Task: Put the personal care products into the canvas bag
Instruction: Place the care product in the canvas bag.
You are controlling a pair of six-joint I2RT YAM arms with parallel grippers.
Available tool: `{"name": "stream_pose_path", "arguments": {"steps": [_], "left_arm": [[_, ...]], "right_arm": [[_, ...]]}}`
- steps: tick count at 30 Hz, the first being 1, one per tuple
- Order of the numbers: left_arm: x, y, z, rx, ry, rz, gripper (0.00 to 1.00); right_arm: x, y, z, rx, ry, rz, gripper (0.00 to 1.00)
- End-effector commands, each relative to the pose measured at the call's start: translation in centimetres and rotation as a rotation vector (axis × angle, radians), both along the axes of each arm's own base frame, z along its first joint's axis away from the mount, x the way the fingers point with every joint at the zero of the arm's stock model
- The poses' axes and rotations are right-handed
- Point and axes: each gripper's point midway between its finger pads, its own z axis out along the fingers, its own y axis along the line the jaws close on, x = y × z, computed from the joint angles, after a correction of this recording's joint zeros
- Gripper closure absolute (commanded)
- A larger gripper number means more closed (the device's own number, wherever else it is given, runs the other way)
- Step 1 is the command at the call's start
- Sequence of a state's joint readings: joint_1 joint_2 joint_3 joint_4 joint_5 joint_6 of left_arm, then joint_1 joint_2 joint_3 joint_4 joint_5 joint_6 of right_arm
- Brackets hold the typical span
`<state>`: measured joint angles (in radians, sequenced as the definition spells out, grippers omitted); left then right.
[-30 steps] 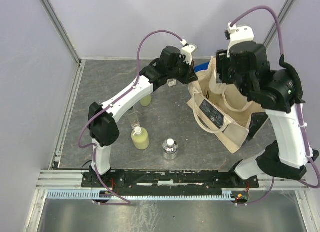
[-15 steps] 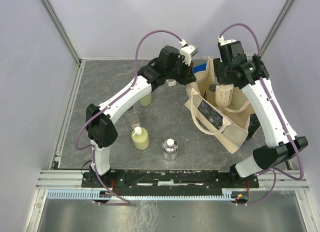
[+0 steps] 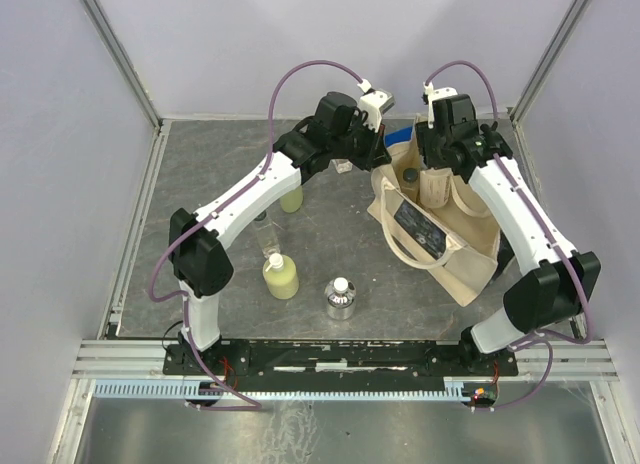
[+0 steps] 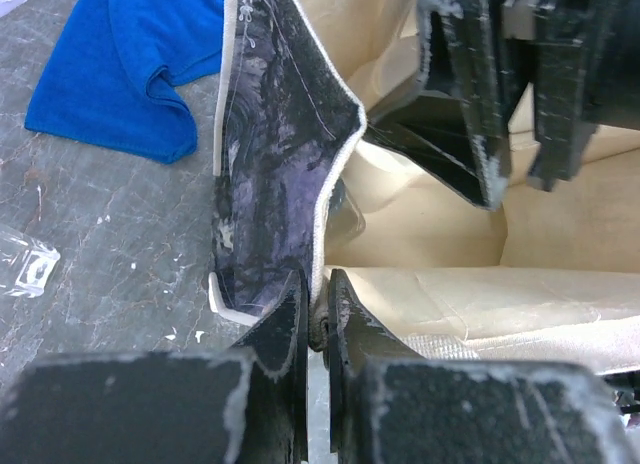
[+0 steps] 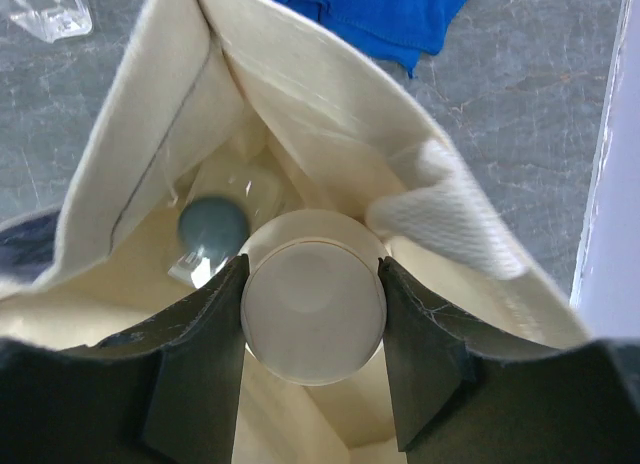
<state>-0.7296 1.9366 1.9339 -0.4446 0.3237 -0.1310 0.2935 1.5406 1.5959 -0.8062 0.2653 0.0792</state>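
Fingers of the left arm [image 4: 297, 319] are pinching almost fully shut on the rim of the one canvas bag [image 3: 470, 256], holding up its near-left wall, the side carrying the dark printed panel [image 3: 420, 229], so the mouth is gaping open. The right fingers [image 5: 212, 336] are standing about half open, clamping a single pale jar [image 5: 313, 309] by its round sides and hanging it in the mouth of the bag, just above the inside. One dark-capped bottle [image 5: 213, 227] is already standing at the bottom of the bag, directly beside and below the held jar.

Four products are sitting out on the tabletop [image 3: 200, 164], well apart from the bag. Two yellow-green bottles are there, one [image 3: 281, 277] near the front and one [image 3: 291, 199] partly hiding under the left arm. One clear bottle [image 3: 265, 232] is standing between them, and one squat silvery bottle [image 3: 341, 299] is sitting nearest the arm bases.

One blue cloth [image 3: 403, 136] is lying crumpled on the tabletop behind the bag, touching its rear corner. One small clear plastic piece [image 4: 30, 269] is lying flat just left of the bag, below the left wrist. A strap handle [image 5: 440, 209] is folding over the rim close beside the right fingers, and the two arms are crowding together over the opening.
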Motion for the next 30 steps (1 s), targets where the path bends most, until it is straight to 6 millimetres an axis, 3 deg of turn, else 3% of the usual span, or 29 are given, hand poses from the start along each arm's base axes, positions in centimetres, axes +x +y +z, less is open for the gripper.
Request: {"name": "stream_pose_path", "arguments": {"steps": [1,11,19,28,30], "left_arm": [[-1.1,0.5,4.0,-0.067,-0.059,-0.034,0.97],[-1.2,-0.1,4.0,-0.089,-0.048,-0.062,0.97],[-1.0,-0.4,3.6,-0.098,-0.031,-0.071,0.97],[-0.5,-0.4,3.4,-0.098,-0.027,-0.065,0.97],[-0.4,-0.4,3.3,-0.096,-0.026,-0.064,0.97]], "right_arm": [[4.8,0.1,5.7,0.041,-0.310,0.012,1.00],[6.0,-0.2,2.2,0.084,-0.357,-0.002,1.00],[4.3,-0.8,-2.4,0.148,-0.347,-0.060,1.00],[1.9,-1.5,-6.0,0.164,-0.264,-0.118,1.00],[1.4,-1.7,-6.4,0.159,-0.238,-0.129,0.91]]}}
